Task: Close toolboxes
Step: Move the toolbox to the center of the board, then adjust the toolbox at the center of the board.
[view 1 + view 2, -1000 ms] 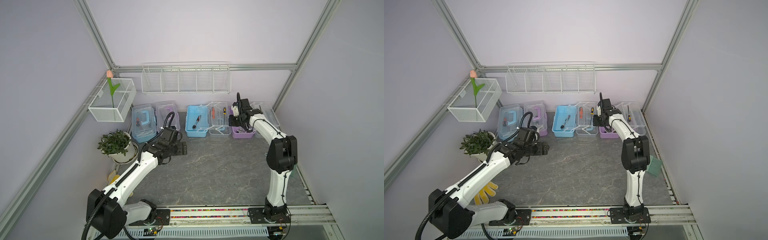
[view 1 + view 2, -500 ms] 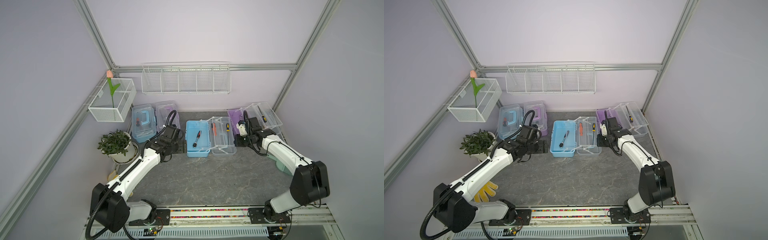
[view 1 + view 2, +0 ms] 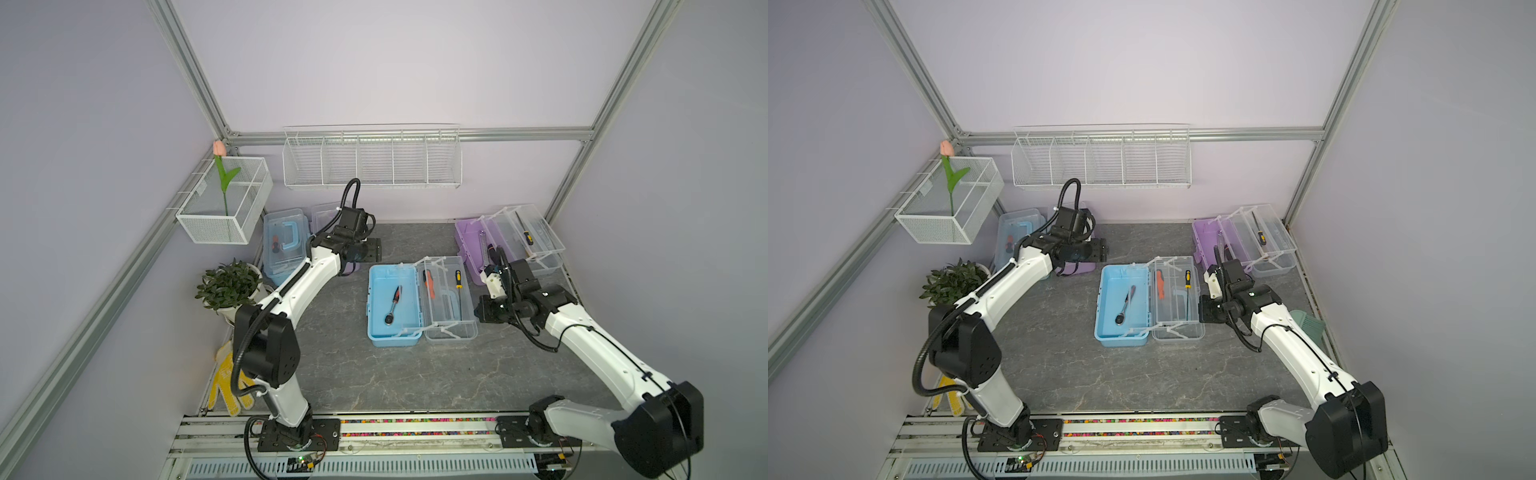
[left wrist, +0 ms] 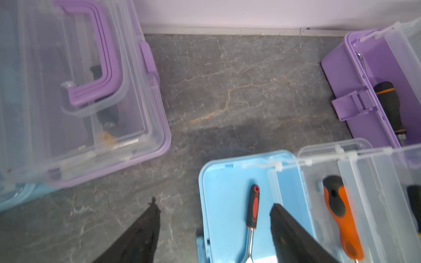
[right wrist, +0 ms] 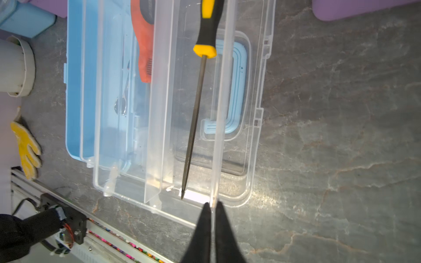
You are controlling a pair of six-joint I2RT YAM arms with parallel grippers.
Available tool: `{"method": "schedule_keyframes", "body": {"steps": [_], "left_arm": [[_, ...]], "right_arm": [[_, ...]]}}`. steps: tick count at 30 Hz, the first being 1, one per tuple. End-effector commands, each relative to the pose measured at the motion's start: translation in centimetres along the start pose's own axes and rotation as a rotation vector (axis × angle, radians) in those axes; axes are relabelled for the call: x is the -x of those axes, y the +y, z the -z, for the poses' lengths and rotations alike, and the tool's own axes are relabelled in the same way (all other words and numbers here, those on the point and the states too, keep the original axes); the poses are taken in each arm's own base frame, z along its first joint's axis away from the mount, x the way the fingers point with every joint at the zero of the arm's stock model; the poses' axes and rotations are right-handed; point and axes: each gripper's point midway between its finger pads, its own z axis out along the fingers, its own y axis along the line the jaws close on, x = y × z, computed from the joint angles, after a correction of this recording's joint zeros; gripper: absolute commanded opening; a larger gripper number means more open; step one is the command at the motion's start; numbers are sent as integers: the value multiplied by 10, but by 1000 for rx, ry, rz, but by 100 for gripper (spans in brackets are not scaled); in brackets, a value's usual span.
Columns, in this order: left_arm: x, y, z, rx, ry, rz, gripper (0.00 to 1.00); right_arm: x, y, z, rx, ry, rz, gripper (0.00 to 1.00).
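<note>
While both arms reach out over the grey table (image 3: 415, 374), both top views lay the scene out plainly. The open blue toolbox (image 3: 380, 286) sits near the middle, its clear trays fanned toward 3 o'clock and a ratchet (image 3: 393, 305) lying in the blue base. The open purple toolbox (image 3: 469, 245) stands at about 2 o'clock by the back wall, its trays spread the same way. At 10 o'clock the closed blue toolbox (image 3: 286, 241) stands in the corner. The closed purple toolbox (image 3: 324, 212) is just beside it, largely hidden by the left arm. The left pincer (image 3: 376, 249) hangs between that closed pair and the open blue one. The right pincer (image 3: 480, 309) is at the 3 o'clock edge of the clear trays.

From the left wrist camera, the left pincer's fingers (image 4: 145, 227) stand wide apart with nothing between them, above the table and one end of the open blue toolbox. The closed purple toolbox has its lid down and its handle lying flat.

From the right wrist camera, the right pincer's fingers (image 5: 200, 227) are drawn nearly together, leaving only a slit. The thin clear wall of the outer tray runs right up to their tips; I cannot tell whether they pinch it. A file (image 5: 198, 91) with a yellow-and-black handle lies in that tray. A yellow glove (image 5: 27, 145) lies by the rail.
</note>
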Motion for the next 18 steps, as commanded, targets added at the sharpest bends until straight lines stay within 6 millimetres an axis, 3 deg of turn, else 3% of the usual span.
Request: {"method": "schedule_keyframes", "body": {"steps": [1,2,4,8,11,13,18], "left_arm": [[1,-8,-24,-32,56,-55,75],[-3,-8,-31,-31,77,-57,75],[-9,-10,-42,-35,92,-60,73],[-13,-18,-66,-89,99,-91,68],[-18,-22,-88,-102,138,-102,64],[-22,-23,-101,-109,164,-100,59],[-44,-11,-111,-45,213,-103,51]], "right_arm": [[-20,-9,3,-13,31,-65,56],[-21,-8,5,-8,27,-70,62],[-23,-10,13,-15,5,-82,64],[-33,-2,20,31,-9,-96,50],[-60,5,2,73,64,-100,43],[-69,4,-4,63,77,-99,41],[-60,7,-17,86,43,-111,40]]}}
